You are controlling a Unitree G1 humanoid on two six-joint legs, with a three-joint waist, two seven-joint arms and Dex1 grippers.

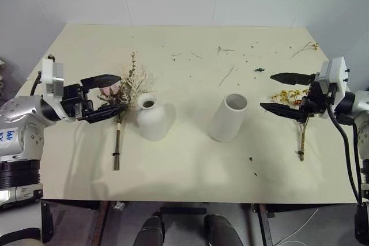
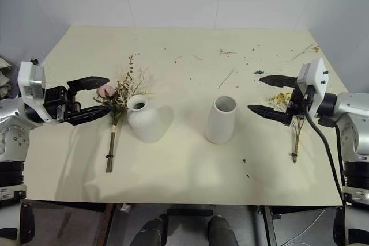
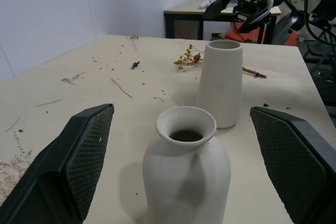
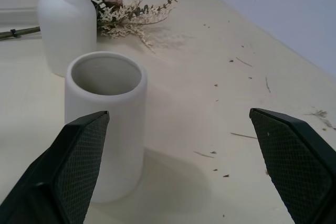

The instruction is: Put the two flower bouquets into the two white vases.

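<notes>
Bouquets, rose bouquet (image 1: 119, 99) left of frame, yellow bouquet (image 1: 297, 108) right, lie flat; my left gripper (image 1: 109, 94) and right gripper (image 1: 282, 93) hover wide, empty. Thin stems may slip; vases (image 1: 153, 117) could topple.

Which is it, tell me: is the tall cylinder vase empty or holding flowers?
Empty. The cylinder vase stands upright with a bare mouth; the yellow bouquet lies on the table beside it.

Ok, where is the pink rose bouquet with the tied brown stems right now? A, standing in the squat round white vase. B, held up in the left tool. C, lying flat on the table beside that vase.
C: the pink rose bouquet lies flat on the cream table beside the squat round white vase, under the open left tool.
</notes>
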